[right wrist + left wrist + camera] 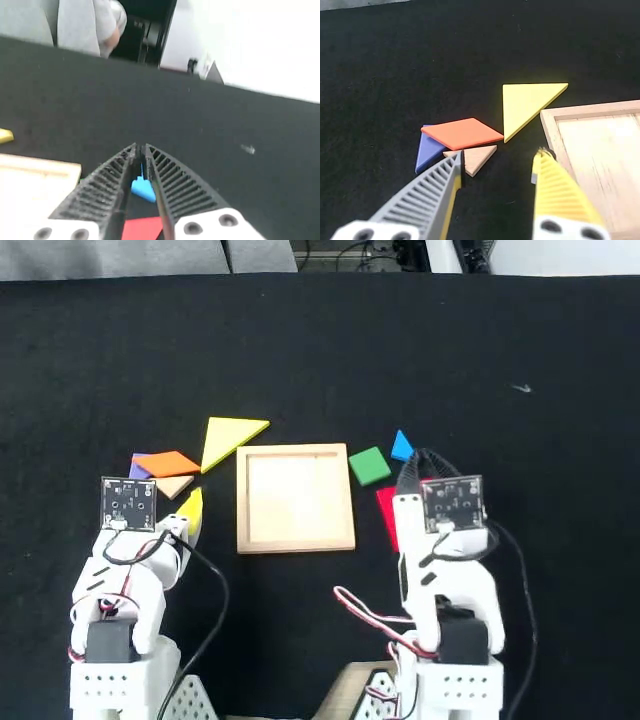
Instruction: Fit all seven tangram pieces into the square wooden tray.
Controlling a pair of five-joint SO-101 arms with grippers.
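Note:
The square wooden tray (295, 540) lies between the arms and holds no pieces. Left of it lie a large yellow triangle (228, 438), an orange parallelogram (168, 462), a blue-purple triangle (136, 470) partly under the orange one, and a tan triangle (176, 485). My left gripper (501, 155) hovers open just short of the tan triangle (476, 157), beside the tray's left rim (551, 132). Right of the tray are a green square (369, 465), a small blue triangle (401, 446) and a red piece (387, 510) partly under the right arm. My right gripper (140, 148) is shut above the blue triangle (141, 188).
A black cloth covers the whole table, with open room behind the pieces. A small pale speck (521, 388) lies at the far right. Cables hang from both arm bases at the front edge.

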